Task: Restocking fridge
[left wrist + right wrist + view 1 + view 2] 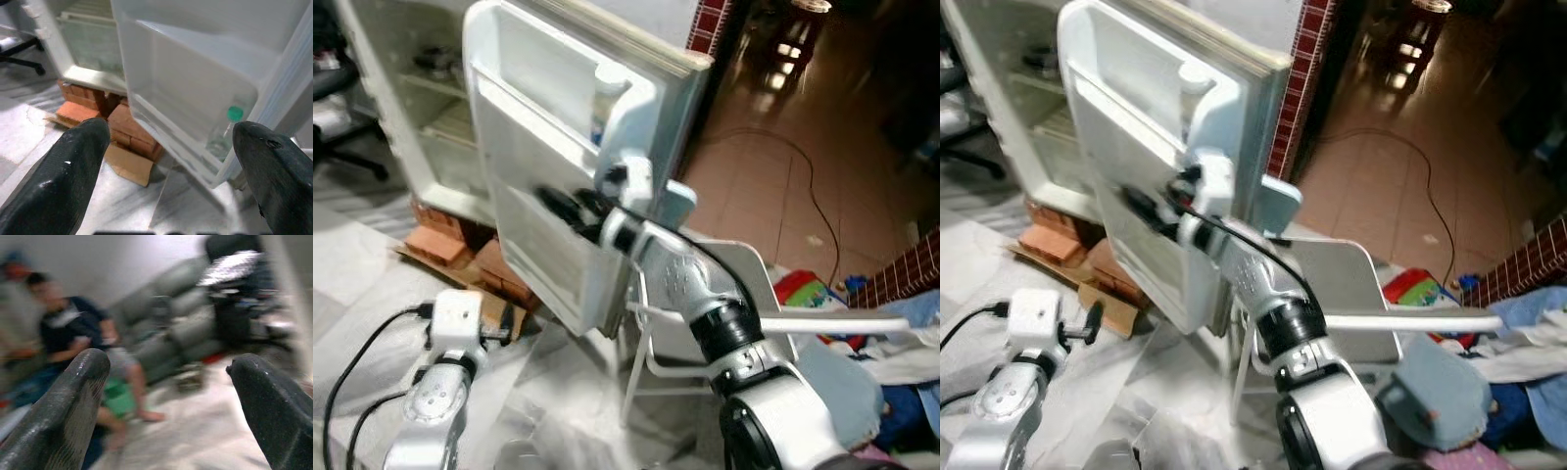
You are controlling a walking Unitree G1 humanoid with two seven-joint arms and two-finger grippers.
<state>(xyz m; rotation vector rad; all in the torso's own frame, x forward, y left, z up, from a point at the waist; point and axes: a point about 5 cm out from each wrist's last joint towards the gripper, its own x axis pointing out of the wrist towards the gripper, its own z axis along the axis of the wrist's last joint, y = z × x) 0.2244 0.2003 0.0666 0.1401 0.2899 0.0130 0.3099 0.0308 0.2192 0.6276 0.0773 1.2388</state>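
Right gripper (570,208) in front of the open fridge door (543,147) inner edge, fingers spread, nothing held. Left gripper (166,161) low, also spread (bottle (222,132) in door shelf corner).

Soft indoor light, glare on the brown floor (773,186), right wrist view blurred.

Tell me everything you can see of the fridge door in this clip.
The fridge door is white plastic, swung wide open, its inner side showing. It has an upper pocket and a lower shelf moulded in. A clear bottle with a green cap stands in the lower shelf's corner. The right tool reaches in front of the inner face, fingers apart. Red bricks sit under the fridge.
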